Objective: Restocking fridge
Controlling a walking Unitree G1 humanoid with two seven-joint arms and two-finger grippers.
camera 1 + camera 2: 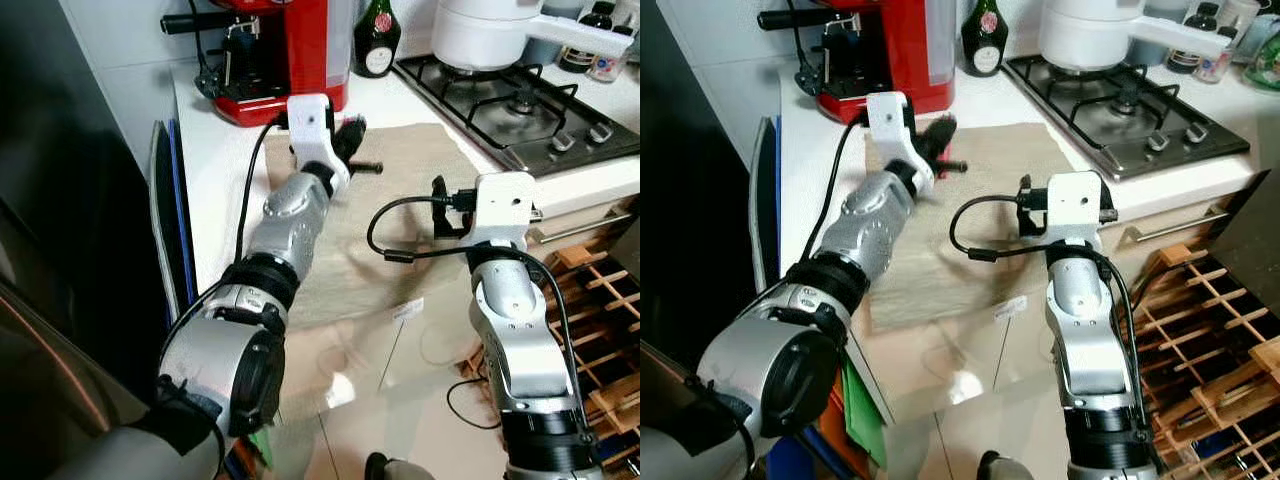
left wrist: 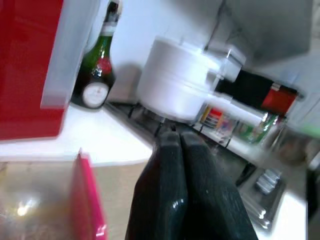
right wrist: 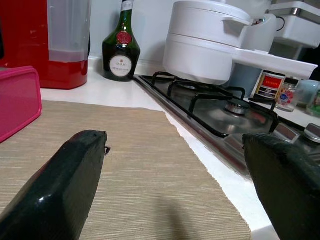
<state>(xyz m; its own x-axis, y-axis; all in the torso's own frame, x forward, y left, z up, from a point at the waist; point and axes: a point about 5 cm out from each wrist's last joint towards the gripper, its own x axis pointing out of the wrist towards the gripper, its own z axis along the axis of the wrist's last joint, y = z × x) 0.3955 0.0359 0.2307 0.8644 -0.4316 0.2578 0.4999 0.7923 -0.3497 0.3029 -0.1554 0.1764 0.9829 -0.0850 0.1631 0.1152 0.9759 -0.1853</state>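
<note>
Glossy black left pincer (image 2: 175, 195) pressed together over woven beige mat (image 3: 150, 165).

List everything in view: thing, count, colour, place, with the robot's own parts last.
Coffee machine: one, red, back of the counter.
Bottle: one, dark green, between coffee machine and hob.
Pot: one, white, on the hob.
Hob: one, steel with black grates, beside the mat.
Mat: one, beige, on the counter.
Container: one, pink, on the mat.
Wine rack: one, wooden, below the counter.
Left gripper: black, shut, over the mat.
Right gripper: black, open, over the mat's right edge.
</note>
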